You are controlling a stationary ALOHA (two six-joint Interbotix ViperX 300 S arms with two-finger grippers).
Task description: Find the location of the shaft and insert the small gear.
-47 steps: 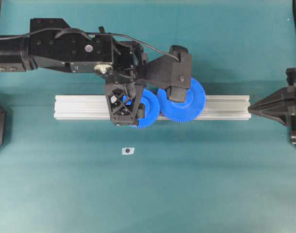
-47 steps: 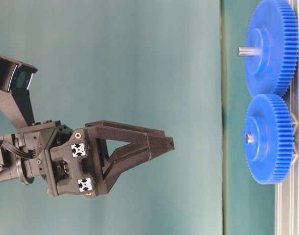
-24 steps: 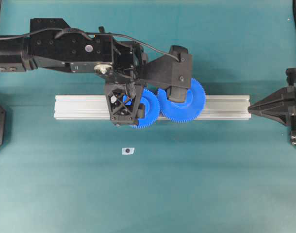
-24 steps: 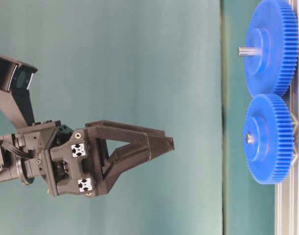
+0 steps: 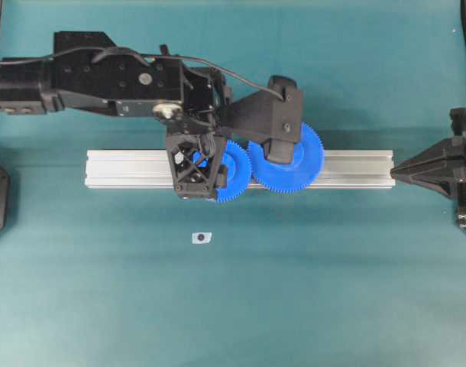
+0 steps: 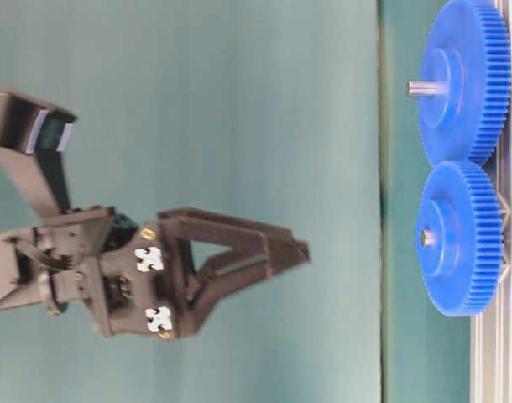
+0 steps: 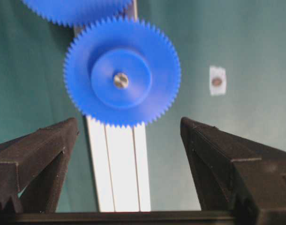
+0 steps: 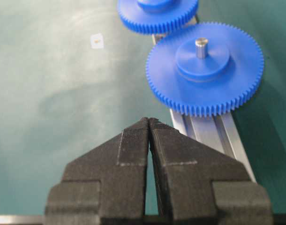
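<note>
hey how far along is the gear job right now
Looks done: the small blue toothed plastic gear sits on the ribbed aluminium rail, the silvery shaft tip showing in its hub, meshed with the larger blue gear. In hand: nothing; the left gripper is open above it. Left: apparently only retreating.

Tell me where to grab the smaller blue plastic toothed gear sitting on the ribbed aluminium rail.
Probably across the toothed rim of the smaller blue gear, coming straight down from above. It lies flat on the ribbed aluminium rail, meshed with the larger blue gear, so pinch the free sides.
</note>
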